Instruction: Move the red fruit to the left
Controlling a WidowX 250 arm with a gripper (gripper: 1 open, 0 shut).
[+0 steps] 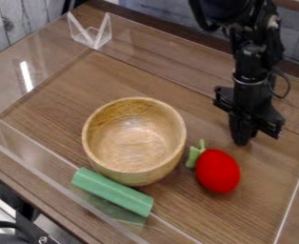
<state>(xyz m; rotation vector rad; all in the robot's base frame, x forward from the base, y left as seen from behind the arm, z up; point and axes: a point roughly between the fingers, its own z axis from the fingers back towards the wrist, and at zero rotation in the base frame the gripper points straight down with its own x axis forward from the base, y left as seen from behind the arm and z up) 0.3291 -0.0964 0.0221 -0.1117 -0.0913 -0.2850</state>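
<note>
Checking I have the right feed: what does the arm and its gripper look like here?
A slim, all-black jointed arm with dark cabling along its segments. It ends in a small black gripper with a wider bracket above narrow black jaws. No coloured markings or labels are visible.

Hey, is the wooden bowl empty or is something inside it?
Empty. The wooden bowl shows only bare wood inside. The red fruit lies on the table just right of it, and the green block lies in front.

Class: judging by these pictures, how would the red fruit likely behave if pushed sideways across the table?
The red fruit looks rounded, so it would probably roll rather than slide. Its green stem might make that roll uneven. It looks small, likely light.
</note>
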